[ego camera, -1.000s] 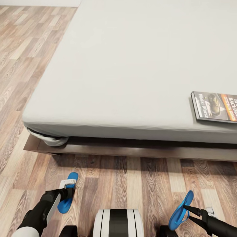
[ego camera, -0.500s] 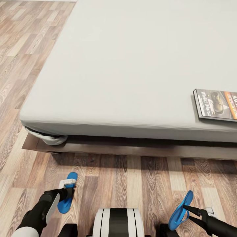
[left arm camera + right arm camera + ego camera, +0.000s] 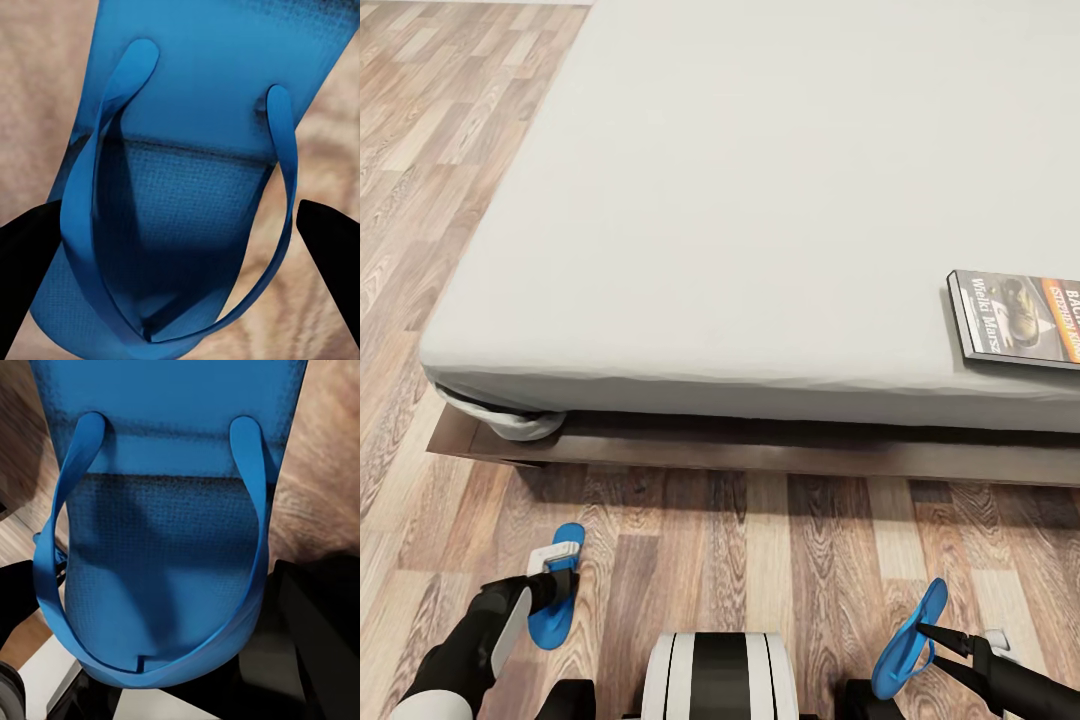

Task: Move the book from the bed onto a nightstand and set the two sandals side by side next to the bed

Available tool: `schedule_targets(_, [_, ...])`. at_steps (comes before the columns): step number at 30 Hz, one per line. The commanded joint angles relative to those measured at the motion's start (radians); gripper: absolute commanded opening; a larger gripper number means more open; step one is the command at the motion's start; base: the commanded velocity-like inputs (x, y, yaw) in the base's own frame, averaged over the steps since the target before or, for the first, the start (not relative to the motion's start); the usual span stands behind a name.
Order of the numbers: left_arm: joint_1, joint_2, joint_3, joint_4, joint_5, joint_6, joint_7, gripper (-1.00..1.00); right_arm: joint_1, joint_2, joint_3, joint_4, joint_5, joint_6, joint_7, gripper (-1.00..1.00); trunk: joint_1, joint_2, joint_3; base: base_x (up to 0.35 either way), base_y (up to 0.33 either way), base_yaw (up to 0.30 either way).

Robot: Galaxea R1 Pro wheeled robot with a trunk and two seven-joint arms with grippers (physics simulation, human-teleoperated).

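- The left gripper point(image 3: 550, 590) has its jaws closed on one blue sandal point(image 3: 555, 585) and has moved a bit to the left.
- The right gripper point(image 3: 935, 635) grips the other sandal point(image 3: 908, 642), tilted up.
- I think both go down next.
- Farther off, the book point(image 3: 1015, 318) lies on the bed point(image 3: 740, 220).

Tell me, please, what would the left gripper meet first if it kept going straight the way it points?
The left gripper already has the left sandal between its fingers; beyond that, it would probably meet the wood floor short of the bed, though depth is unclear.
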Motion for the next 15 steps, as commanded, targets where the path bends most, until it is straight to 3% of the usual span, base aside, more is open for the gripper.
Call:
schedule_targets(1, [0.000,0.000,0.003,-0.002,0.009,0.006,-0.001,-1.00,-0.001,-0.001,0.004,0.001,-0.009,0.006,0.000,-1.00,0.000,0.000,-0.001,0.000,0.000,0.000])
schedule_targets(15, [-0.001,0.000,0.005,-0.001,0.010,0.005,-0.002,-1.00,-0.001,-0.001,0.004,0.001,-0.009,0.006,0.000,-1.00,0.000,0.000,-0.001,0.032,0.023,0.000])
